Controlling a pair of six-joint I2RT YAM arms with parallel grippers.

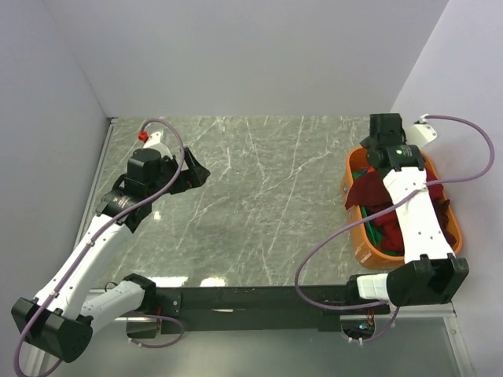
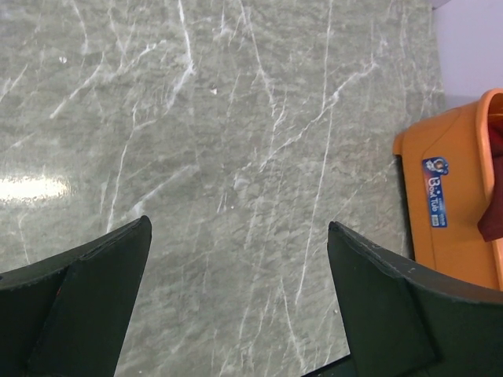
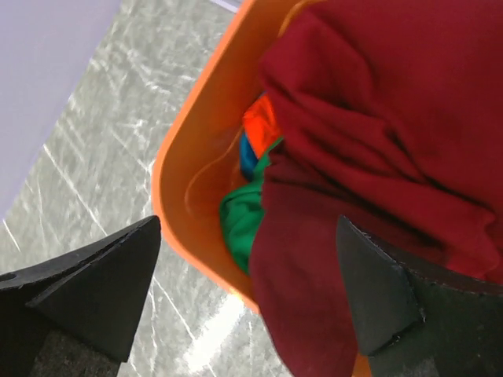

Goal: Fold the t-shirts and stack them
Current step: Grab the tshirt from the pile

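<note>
T-shirts (image 3: pixel 377 118) lay heaped in the orange plastic basket (image 3: pixel 196 157), directly beneath the right gripper (image 3: pixel 250 224), whose jaws stood spread wide above the pile. A dark maroon-red shirt filled most of the space under and beyond that gripper's right finger, its cloth bunched in loose folds and draped over the basket's near rim. Between the two fingers, lower in the basket, a green shirt (image 3: pixel 240 220) showed as a crumpled patch. Just past it sat a small piece of orange-red shirt (image 3: pixel 261 124), with a bit of blue cloth (image 3: pixel 248 157) between them. The gripper's left finger hung outside the basket wall, over the grey marbled table (image 3: pixel 94 133). Whether either finger touched the cloth could not be told. The left gripper (image 2: pixel 240 228) was well apart from the shirts, with its jaws likewise held wide and only the veined tabletop between and ahead of its fingers. Off to the right of its right finger, a corner of the basket came into its wrist view, bearing a blue-and-white label (image 2: pixel 437 191), with a sliver of maroon cloth at the far edge.
</note>
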